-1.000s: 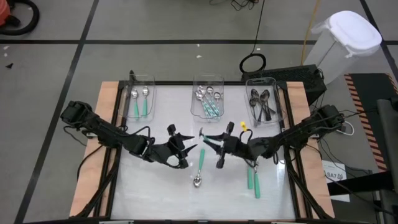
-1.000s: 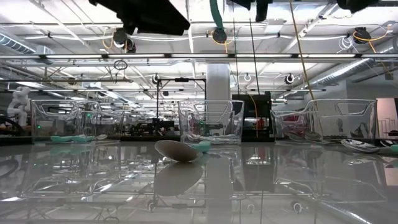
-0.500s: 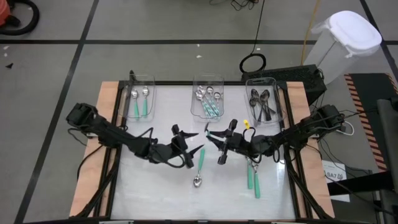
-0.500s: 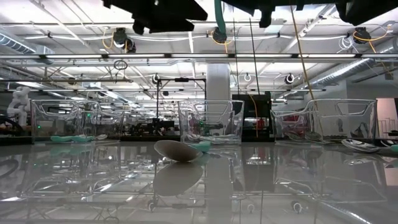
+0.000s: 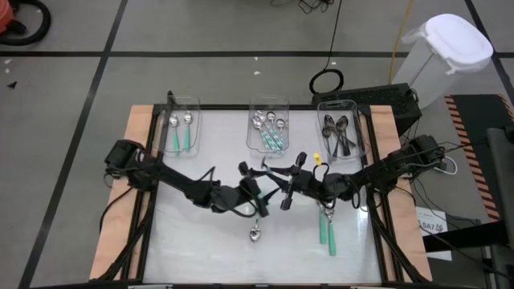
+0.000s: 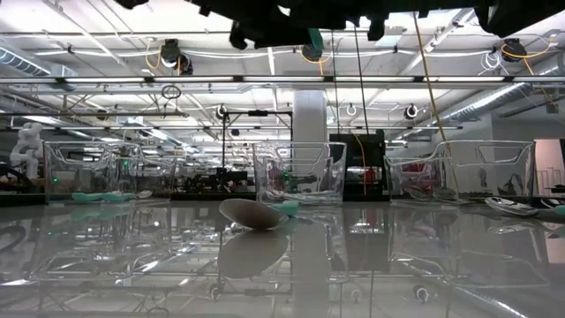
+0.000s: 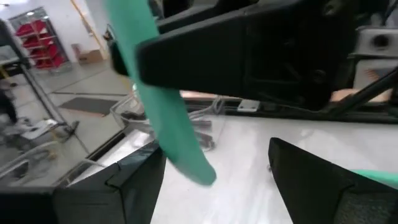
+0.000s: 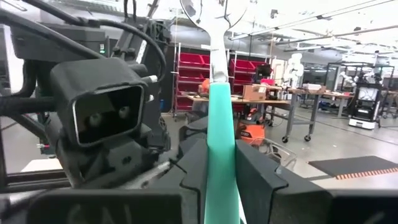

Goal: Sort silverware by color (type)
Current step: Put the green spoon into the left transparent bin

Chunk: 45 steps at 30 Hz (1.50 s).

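My right gripper (image 8: 221, 155) is shut on a spoon with a teal-green handle (image 8: 221, 124) and a silver bowl, held above the table's middle (image 5: 273, 178). My left gripper (image 7: 211, 168) stands open just to its left (image 5: 259, 194). Its fingers are on either side of the handle's free end (image 7: 196, 165) and do not touch it. Another teal-handled spoon (image 5: 257, 215) lies flat on the table below them, its bowl (image 6: 252, 214) toward the near edge. Two more teal-handled spoons (image 5: 326, 229) lie at the right. My right gripper pinches the spoon's teal handle (image 8: 219, 180) between its two fingers (image 8: 261, 174), which lie across the handle. The silver neck and bowl stick out on one side and the handle's free end (image 7: 186, 155) on the other. The spoon is lifted clear of the table.
Three clear bins stand along the far edge. The left bin (image 5: 181, 108) holds teal-handled spoons, the middle bin (image 5: 269, 106) holds silver and teal-handled ones, and the right bin (image 5: 341, 108) holds dark ones. The two arms meet closely over the middle.
My left gripper has travelled toward the table's right, up to the spoon in my right gripper, so that its fingers now stand around the handle's free end. My right gripper and the spoon have stayed nearly in place.
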Each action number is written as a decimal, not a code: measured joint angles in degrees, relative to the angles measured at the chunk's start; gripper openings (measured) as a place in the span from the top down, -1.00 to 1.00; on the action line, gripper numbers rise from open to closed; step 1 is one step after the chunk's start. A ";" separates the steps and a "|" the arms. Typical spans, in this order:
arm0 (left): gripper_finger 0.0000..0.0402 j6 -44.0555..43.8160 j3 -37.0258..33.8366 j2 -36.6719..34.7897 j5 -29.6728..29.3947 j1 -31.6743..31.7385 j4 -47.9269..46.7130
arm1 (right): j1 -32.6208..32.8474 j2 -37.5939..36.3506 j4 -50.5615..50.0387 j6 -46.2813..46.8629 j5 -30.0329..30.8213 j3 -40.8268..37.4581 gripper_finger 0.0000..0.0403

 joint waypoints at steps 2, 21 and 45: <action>-0.39 0.45 3.15 1.88 -2.06 0.03 -2.46 | 0.06 0.00 -0.03 -0.19 -0.29 0.00 0.73; 0.40 -4.14 12.68 5.42 -20.43 -1.99 -17.44 | 0.30 0.00 -1.37 -1.43 2.83 0.00 0.71; 0.78 -5.56 12.68 3.80 -17.33 -1.29 -23.31 | 1.02 0.00 -1.72 -0.58 1.59 0.09 0.37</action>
